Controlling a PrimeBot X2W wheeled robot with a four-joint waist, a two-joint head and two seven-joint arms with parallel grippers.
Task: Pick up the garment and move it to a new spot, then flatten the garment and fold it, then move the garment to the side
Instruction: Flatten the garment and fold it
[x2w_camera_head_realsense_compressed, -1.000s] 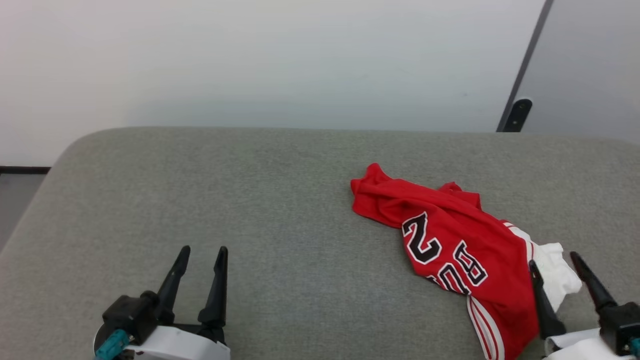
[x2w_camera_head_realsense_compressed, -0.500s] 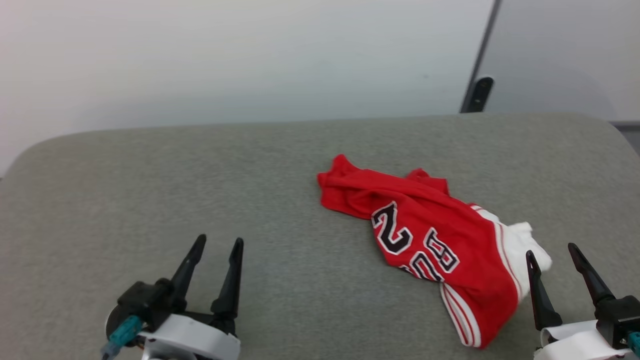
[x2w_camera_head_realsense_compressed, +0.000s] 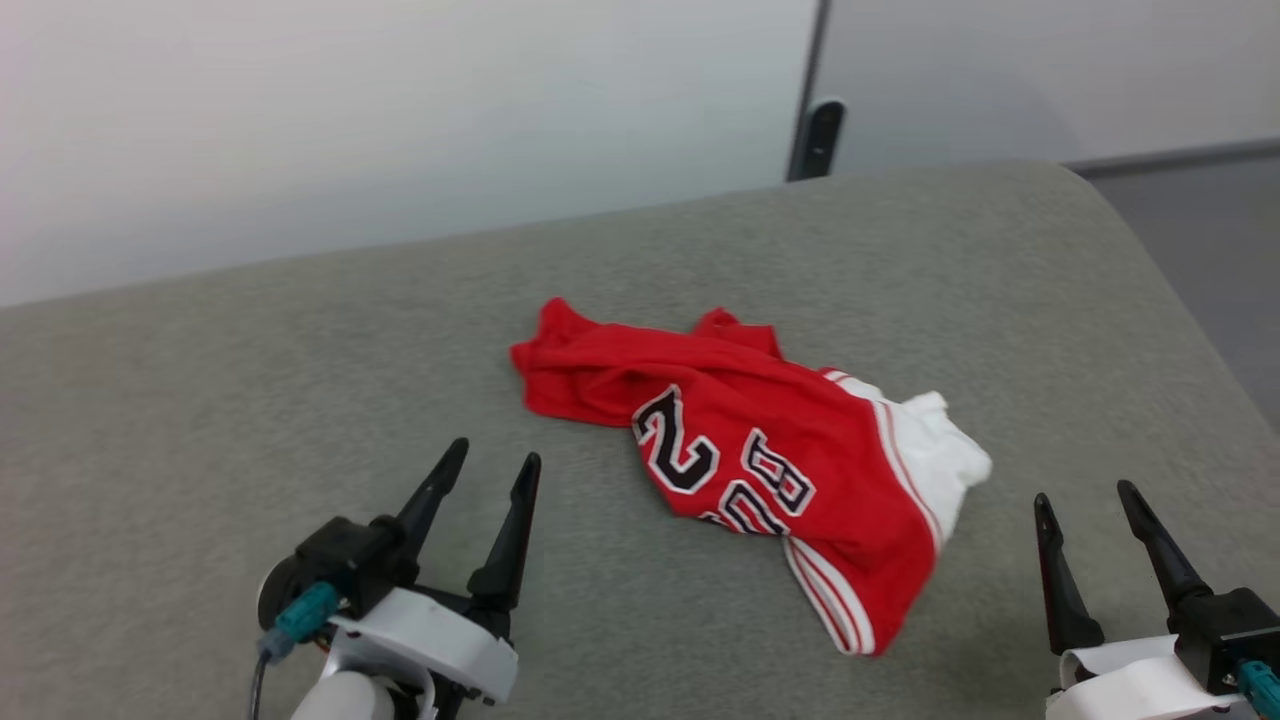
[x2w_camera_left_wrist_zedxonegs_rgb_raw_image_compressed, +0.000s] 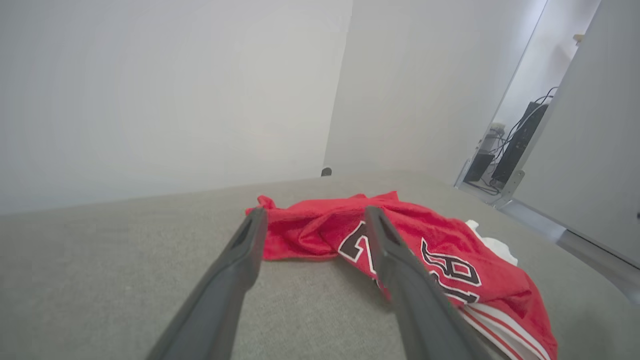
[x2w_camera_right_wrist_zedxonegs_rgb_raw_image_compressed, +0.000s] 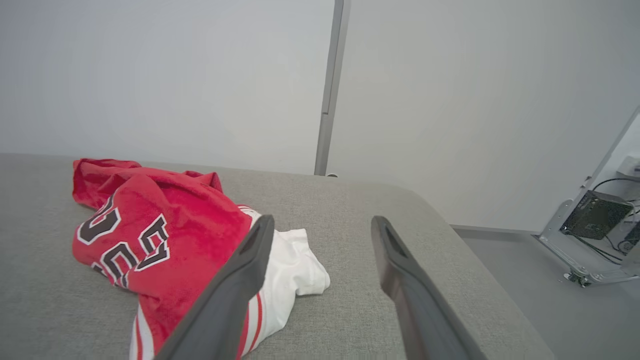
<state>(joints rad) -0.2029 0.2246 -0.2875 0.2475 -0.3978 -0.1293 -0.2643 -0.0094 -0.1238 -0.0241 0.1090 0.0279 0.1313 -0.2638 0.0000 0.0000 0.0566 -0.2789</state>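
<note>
On grey cushion (x2w_camera_head_realsense_compressed: 250, 360): garment (x2w_camera_head_realsense_compressed: 770, 470) crumpled | left gripper (x2w_camera_head_realsense_compressed: 497, 450) jaws wide apart, empty | right gripper (x2w_camera_head_realsense_compressed: 1082, 491) jaws wide apart, empty

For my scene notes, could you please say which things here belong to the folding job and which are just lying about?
For the job: garment, crumpled on the grey padded surface; left hand and right hand, both open.
Lying about: black bracket; cabled box.

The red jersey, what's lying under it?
The jersey lies crumpled on a grey padded surface. A white sleeve pokes out from beneath its red folds. Anything else under the fabric is covered.
</note>
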